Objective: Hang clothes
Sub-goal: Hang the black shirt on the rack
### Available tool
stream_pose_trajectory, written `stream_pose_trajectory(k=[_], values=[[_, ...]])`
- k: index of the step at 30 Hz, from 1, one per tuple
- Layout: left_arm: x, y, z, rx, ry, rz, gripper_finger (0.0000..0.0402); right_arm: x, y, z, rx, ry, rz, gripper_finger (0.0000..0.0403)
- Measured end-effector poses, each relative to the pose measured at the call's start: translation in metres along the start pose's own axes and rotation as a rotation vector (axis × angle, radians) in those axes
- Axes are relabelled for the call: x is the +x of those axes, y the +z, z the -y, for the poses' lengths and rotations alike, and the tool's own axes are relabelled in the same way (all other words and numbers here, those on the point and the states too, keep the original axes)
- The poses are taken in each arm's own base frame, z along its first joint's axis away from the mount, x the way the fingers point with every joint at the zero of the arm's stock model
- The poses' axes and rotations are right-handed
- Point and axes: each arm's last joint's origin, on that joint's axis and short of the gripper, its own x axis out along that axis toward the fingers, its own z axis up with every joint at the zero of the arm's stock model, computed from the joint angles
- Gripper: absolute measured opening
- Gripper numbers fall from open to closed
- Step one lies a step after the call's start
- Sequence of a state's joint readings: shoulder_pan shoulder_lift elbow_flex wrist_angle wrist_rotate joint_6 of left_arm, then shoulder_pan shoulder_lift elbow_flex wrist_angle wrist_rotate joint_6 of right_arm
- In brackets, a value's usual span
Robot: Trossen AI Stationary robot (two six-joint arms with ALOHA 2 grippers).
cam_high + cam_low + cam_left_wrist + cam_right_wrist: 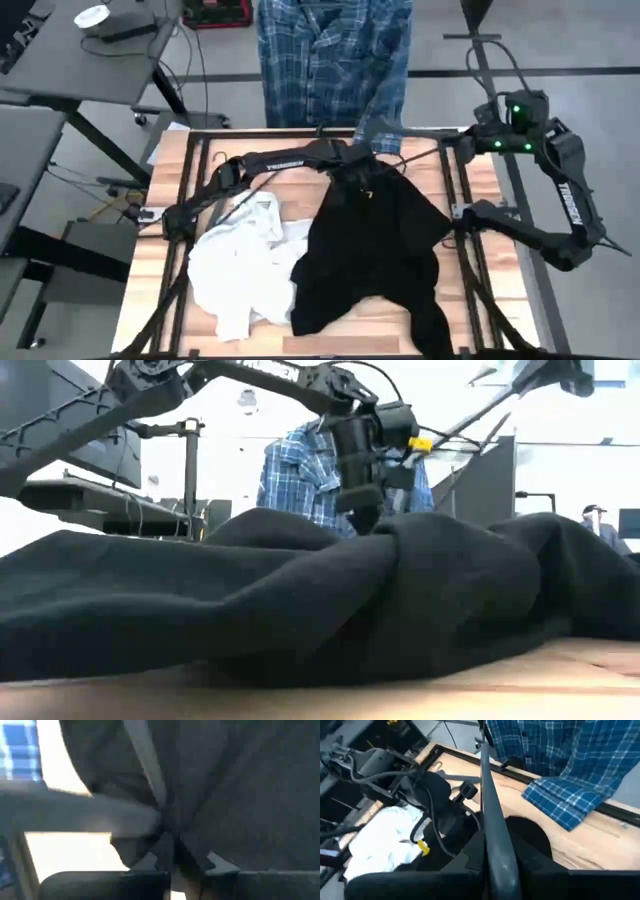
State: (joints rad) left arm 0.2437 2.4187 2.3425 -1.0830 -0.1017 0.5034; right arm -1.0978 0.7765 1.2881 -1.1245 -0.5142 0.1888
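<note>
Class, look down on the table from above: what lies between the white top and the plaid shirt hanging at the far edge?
In the high view, the left arm stretches over bare wood between the white top and the plaid shirt.

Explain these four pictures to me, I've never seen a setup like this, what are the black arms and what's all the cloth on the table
These are two robot arms at a wooden table, each ending in a two-finger gripper. One picture looks straight down from above, one looks level across the table top, and two come from cameras on the arms' wrists.

On the table lie a crumpled white top and, beside it, a black top. A blue-and-white plaid shirt already hangs beyond the far edge.

The left gripper has reached across and is shut on the black top near its far end; its wrist picture shows dark cloth pinched between the fingers. The right gripper waits over the table's far right corner, shut on a thin dark hanger.
</note>
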Motion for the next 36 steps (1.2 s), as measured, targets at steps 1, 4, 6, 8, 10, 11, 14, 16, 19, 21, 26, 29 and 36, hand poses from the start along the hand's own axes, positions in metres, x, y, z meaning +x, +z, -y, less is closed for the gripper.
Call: stream_pose_trajectory(k=[1, 4, 6, 8, 10, 11, 14, 16, 19, 21, 26, 29, 36], values=[[-0.003, 0.001, 0.0, 0.002, -0.001, -0.001, 0.0, -0.001, 0.001, 0.0, 0.01, 0.012, 0.007, 0.0029], [-0.009, 0.004, 0.004, 0.013, 0.014, 0.01, 0.0, -0.003, 0.002, 0.0, 0.033, 0.053, 0.023, 0.0029], [-0.013, 0.006, 0.006, 0.026, 0.014, 0.012, 0.0, -0.003, 0.002, 0.0, 0.059, 0.082, 0.022, 0.0029], [-0.023, 0.008, 0.008, 0.041, 0.033, 0.025, 0.0, -0.004, 0.001, 0.001, 0.075, 0.106, 0.016, 0.0029], [-0.03, 0.011, 0.011, 0.069, 0.061, 0.036, 0.0, -0.004, 0.0, 0.002, 0.096, 0.118, 0.002, 0.0029], [-0.038, 0.012, 0.011, 0.081, 0.077, 0.048, 0.0, -0.002, 0.0, 0.004, 0.109, 0.125, -0.012, 0.0029], [-0.056, 0.015, 0.014, 0.108, 0.11, 0.074, 0.0, 0.006, -0.005, 0.011, 0.155, 0.165, -0.055, 0.0029], [-0.07, 0.016, 0.014, 0.11, 0.133, 0.096, 0.0, 0.014, -0.011, 0.018, 0.194, 0.195, -0.088, 0.0029], [-0.093, 0.016, 0.012, 0.104, 0.168, 0.139, 0.0, 0.028, -0.024, 0.029, 0.249, 0.237, -0.133, 0.0029], [-0.107, 0.015, 0.01, 0.098, 0.183, 0.166, 0.0, 0.038, -0.032, 0.038, 0.268, 0.265, -0.142, 0.0029], [-0.137, 0.01, 0.008, 0.087, 0.209, 0.21, 0.0, 0.053, -0.05, 0.052, 0.289, 0.313, -0.131, 0.0029], [-0.155, 0.004, 0.01, 0.08, 0.201, 0.221, 0.0, 0.053, -0.051, 0.051, 0.261, 0.344, -0.105, 0.0029], [-0.192, -0.015, 0.017, -0.01, 0.093, 0.23, 0.0, 0.042, -0.031, 0.04, 0.103, 0.53, 0.051, 0.0029]])
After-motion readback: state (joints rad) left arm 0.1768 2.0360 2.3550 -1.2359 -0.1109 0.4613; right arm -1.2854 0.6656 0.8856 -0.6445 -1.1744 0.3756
